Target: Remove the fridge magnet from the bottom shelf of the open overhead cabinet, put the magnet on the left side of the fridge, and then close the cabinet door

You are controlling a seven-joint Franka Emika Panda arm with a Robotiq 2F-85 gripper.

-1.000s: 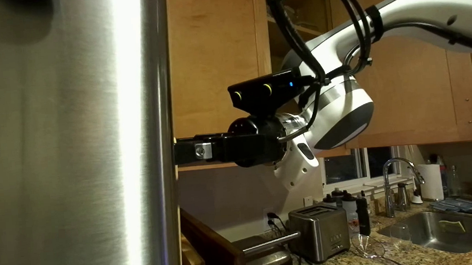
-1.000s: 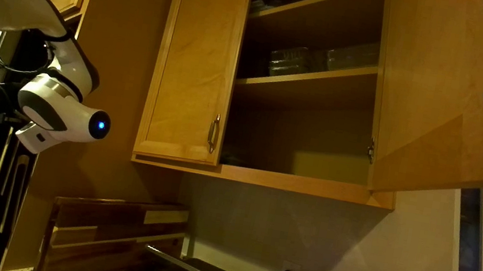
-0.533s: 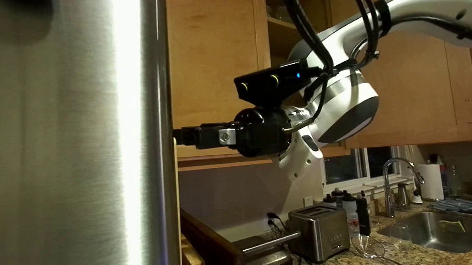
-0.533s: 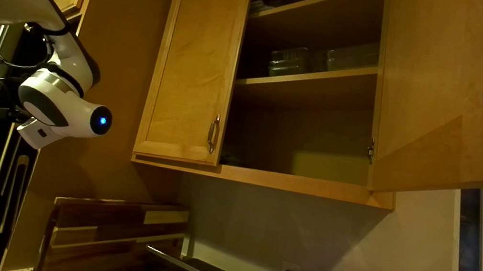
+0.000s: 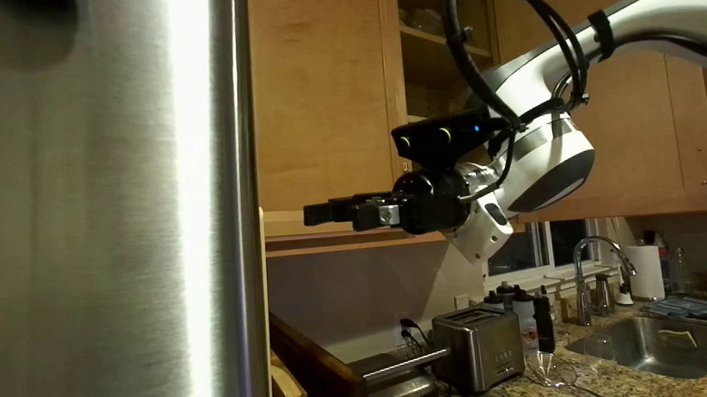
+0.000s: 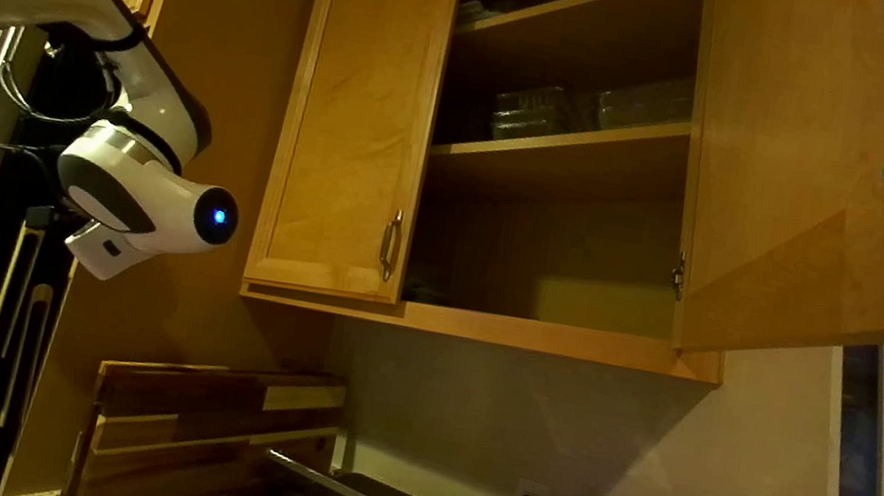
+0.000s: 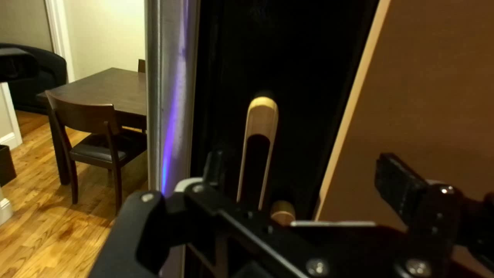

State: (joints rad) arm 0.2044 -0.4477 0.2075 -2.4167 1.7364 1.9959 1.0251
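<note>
One fridge [image 5: 98,238] loomed largest. Beyond it, the overhead cabinet [image 6: 534,336] stood open, its cabinet door [image 6: 800,172] swung away from the fridge, presumably for reaching inside and yet to be closed. Near the fridge's black side [image 7: 305,81] but apart from it, the gripper [image 7: 305,173] was spread wide, holding nothing. On that side an upright wooden loop [image 7: 262,119] seemed to cling by magnetism, probably the task's fridge magnet, though a second wooden piece [image 7: 283,213] below left doubt.

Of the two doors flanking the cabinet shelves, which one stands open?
The right-hand door, as seen in an exterior view: it is swung outward and shows its inner face, while the left-hand door sits shut with its outer face showing.
</note>
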